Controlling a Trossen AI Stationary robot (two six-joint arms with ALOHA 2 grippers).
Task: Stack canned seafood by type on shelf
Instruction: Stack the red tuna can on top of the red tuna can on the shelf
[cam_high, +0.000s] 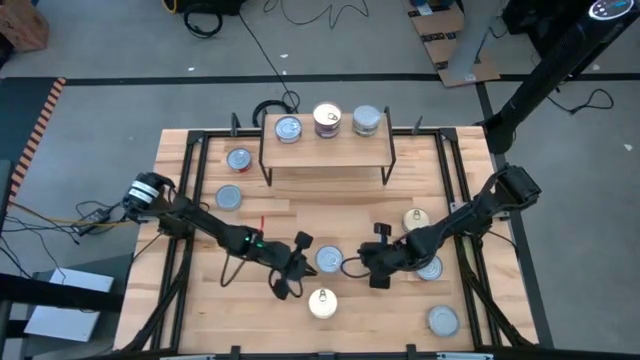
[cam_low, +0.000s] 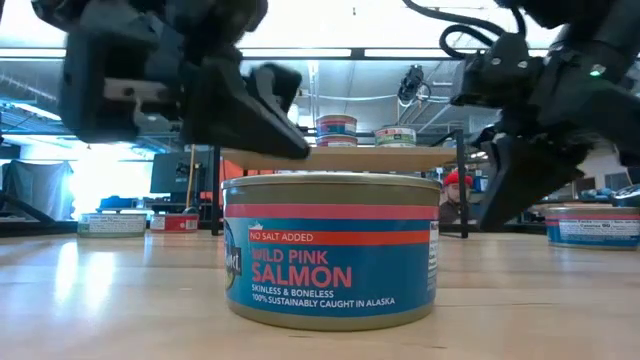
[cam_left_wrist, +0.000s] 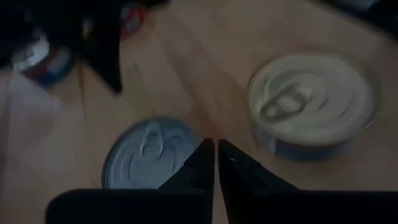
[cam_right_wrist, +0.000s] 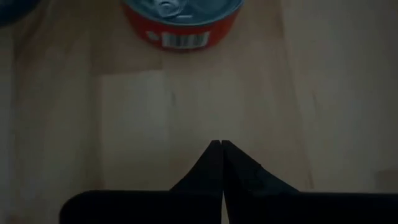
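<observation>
The shelf (cam_high: 327, 150) is standing at the twelve o'clock end of the table (cam_high: 200, 320) and is carrying three tins in a row, a silver-topped one (cam_high: 288, 128), a purple-labelled one (cam_high: 327, 120) and a grey one (cam_high: 366, 122), each apparently starting a column for its kind. The remaining tins are lying loose on the table: two at about ten o'clock (cam_high: 238, 159), a gold-topped one (cam_high: 322, 302) at six o'clock, and others toward four o'clock (cam_high: 443, 320). Both arms are converging on the silver-blue-topped tin (cam_high: 329, 259) near the centre. The left gripper (cam_high: 292, 268) is hanging just at its nine o'clock side, fingers almost together with only a sliver between them, gripping nothing. The right gripper (cam_high: 373, 262) is sitting at its three o'clock side, fingers pressed together and empty. In my judgement neither is positioned to lift; a gripper would need to spread before it could straddle the tin.
</observation>
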